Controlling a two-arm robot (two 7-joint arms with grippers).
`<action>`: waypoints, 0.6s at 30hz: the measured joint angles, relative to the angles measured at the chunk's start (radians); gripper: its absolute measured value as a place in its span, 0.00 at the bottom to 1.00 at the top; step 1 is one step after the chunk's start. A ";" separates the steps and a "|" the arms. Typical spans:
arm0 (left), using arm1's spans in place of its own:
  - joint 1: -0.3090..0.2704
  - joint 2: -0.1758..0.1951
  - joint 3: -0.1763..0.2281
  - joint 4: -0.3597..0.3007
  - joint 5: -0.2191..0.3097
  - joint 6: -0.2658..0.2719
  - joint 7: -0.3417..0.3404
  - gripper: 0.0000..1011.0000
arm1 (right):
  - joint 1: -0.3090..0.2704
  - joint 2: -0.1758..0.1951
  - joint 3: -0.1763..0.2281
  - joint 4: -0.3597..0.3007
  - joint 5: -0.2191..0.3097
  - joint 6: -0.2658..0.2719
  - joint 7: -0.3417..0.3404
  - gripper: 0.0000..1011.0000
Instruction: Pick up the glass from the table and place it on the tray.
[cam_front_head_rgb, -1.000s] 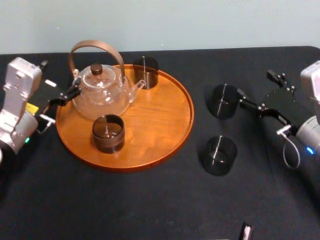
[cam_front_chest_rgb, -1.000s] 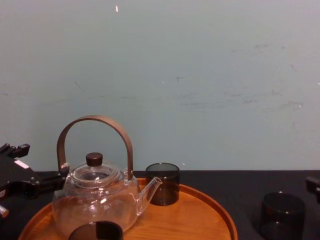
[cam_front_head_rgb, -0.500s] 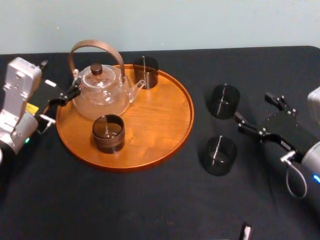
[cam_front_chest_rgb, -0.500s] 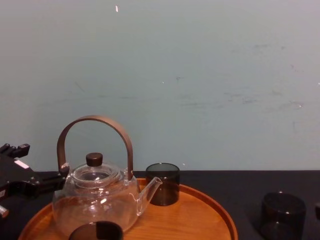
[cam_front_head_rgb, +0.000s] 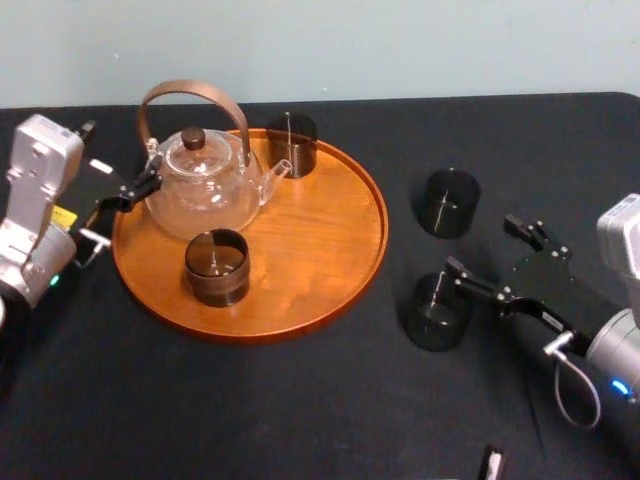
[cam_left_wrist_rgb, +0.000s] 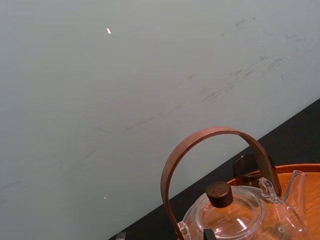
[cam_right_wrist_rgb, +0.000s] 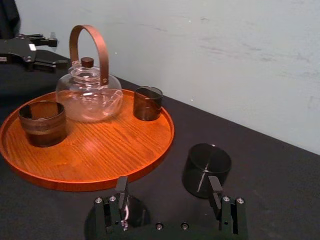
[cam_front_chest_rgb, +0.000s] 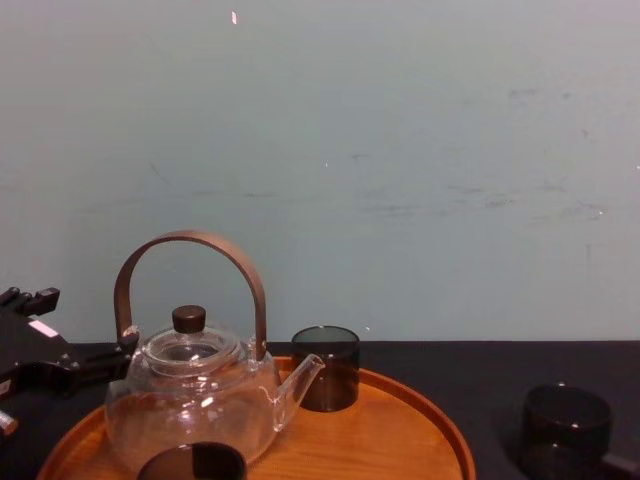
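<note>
Black bench (cam_front_head_rgb: 300, 400) carries everything. Round orange-brown wooden tray (cam_front_head_rgb: 310, 250) sits left of centre, flat on the bench. On the tray's rear left: clear glass teapot (cam_front_head_rgb: 200, 185) with a brown arched handle and dark lid knob, spout pointing toward the rear tumbler. Left claw (cam_front_head_rgb: 112, 160) is parked at the tray's left edge, fingers spread, one fingertip just beside the teapot body. Right claw (cam_front_head_rgb: 480, 244) is low over the bench to the right of the tray, fingers set wide, nothing held. Four dark smoky glass tumblers, all upright. Two are on the tray: the rear tumbler (cam_front_head_rgb: 291, 143) by the far rim, the front tumbler (cam_front_head_rgb: 216, 266) in front of the teapot. Two stand on the bench, off the tray to its right: the far tumbler (cam_front_head_rgb: 447, 202), ahead of the open claw, and the near tumbler (cam_front_head_rgb: 436, 312). One finger (cam_right_wrist_rgb: 121, 186) of the right claw lies at the near tumbler's rim; contact cannot be told.
</note>
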 joint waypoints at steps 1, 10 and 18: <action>0.000 0.000 0.000 0.000 0.000 0.000 0.000 0.99 | 0.000 -0.002 -0.001 0.000 -0.002 0.000 0.003 0.99; 0.000 0.000 0.000 0.000 0.000 0.000 0.000 0.99 | -0.003 -0.020 -0.009 -0.007 -0.023 0.008 0.037 0.99; 0.000 0.000 0.000 0.000 0.000 0.000 0.000 0.99 | -0.005 -0.038 -0.006 -0.003 -0.038 0.015 0.058 0.99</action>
